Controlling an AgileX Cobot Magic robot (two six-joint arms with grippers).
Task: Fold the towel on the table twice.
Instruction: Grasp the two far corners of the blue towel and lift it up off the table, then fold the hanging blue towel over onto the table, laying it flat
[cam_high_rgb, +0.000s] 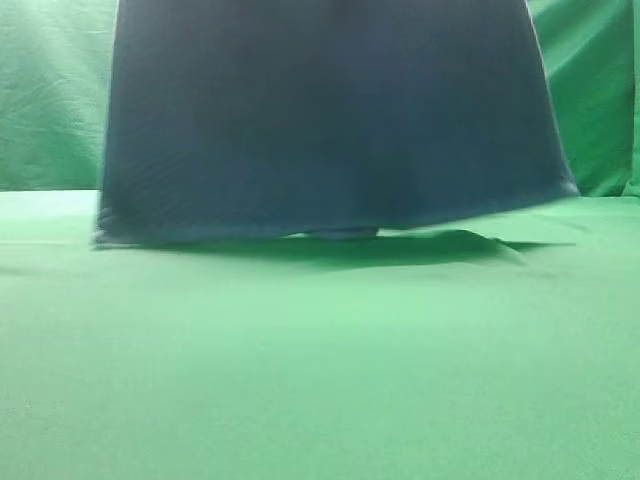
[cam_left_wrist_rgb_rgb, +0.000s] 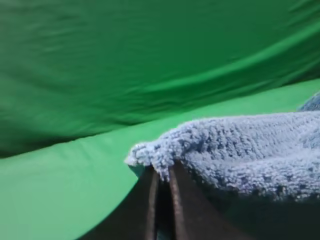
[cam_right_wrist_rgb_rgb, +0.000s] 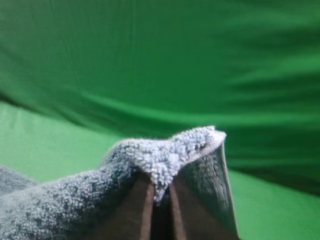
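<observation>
The blue-grey towel hangs like a curtain in the exterior high view, filling the upper middle, its lower edge clear above the green table. Neither gripper shows in that view. In the left wrist view my left gripper is shut on a fluffy corner of the towel, the dark fingers pressed together. The right wrist view has my right gripper shut on another corner of the towel, which folds over the fingertips.
A wrinkled green backdrop curtain rises behind the table and fills the upper part of both wrist views. The towel's shadow lies on the cloth under its lower edge.
</observation>
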